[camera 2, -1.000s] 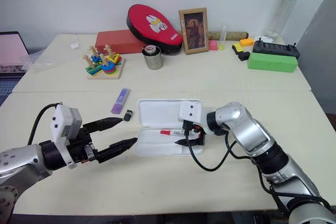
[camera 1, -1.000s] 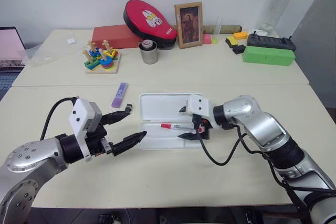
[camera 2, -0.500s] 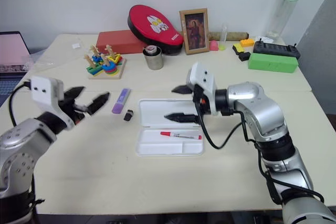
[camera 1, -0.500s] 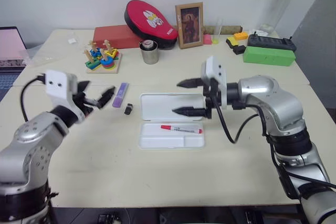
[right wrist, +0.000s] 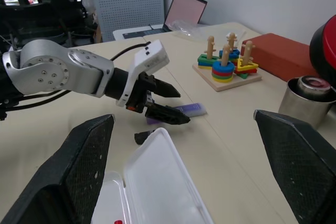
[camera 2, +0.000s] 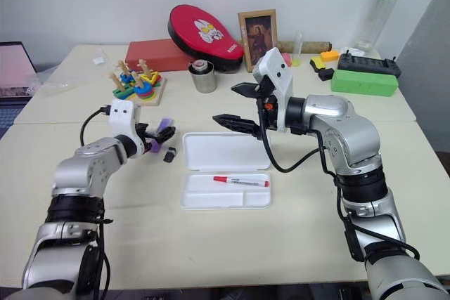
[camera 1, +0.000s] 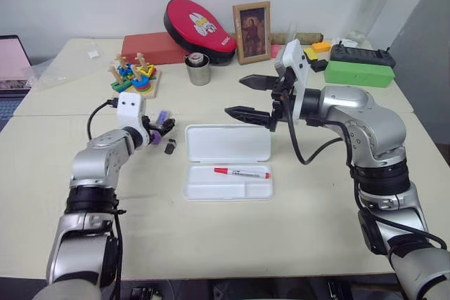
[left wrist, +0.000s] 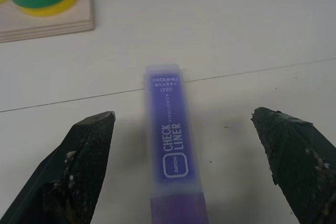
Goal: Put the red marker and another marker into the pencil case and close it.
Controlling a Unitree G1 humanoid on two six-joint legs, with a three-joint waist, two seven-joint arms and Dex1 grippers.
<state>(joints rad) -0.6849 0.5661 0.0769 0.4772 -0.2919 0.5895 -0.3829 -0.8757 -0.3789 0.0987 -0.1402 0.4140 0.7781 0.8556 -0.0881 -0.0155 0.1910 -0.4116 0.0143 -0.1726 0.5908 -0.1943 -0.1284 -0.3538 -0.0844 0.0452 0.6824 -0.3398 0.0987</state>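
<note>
Left tool [left wrist: 181,171]: its two black fingers stood wide apart, one on either side of the purple highlighter, gripping nothing; the head views showed it low over the worktop, left of the pencil case.
Right tool [camera 1: 247,96]: jaws spread wide and empty, raised above the worktop over the far edge of the open case, fingers pointing toward the robot's left.
Purple highlighter [left wrist: 172,145]: lay flat on the worktop between the left tool's fingers, apart from both, with the printing "CHECK LINER" readable on its barrel; whether either finger touched it could not be told from the head views.
Red marker [camera 1: 241,172]: lay lengthwise inside the near half of the case, red cap toward the robot's left.
Pencil case [camera 1: 211,191]: white, lid folded fully back and flat on the worktop, near tray holding the red marker alone.
Small black object [camera 1: 169,148]: sat on the worktop between the highlighter and the case's left edge, touching neither.
Worktop [camera 1: 211,244]: pale; at its far side stood a wooden ring-stacking toy [camera 1: 133,79], a metal cup [camera 1: 199,70], a red oval pouch [camera 1: 199,29] and a framed picture [camera 1: 252,32].
</note>
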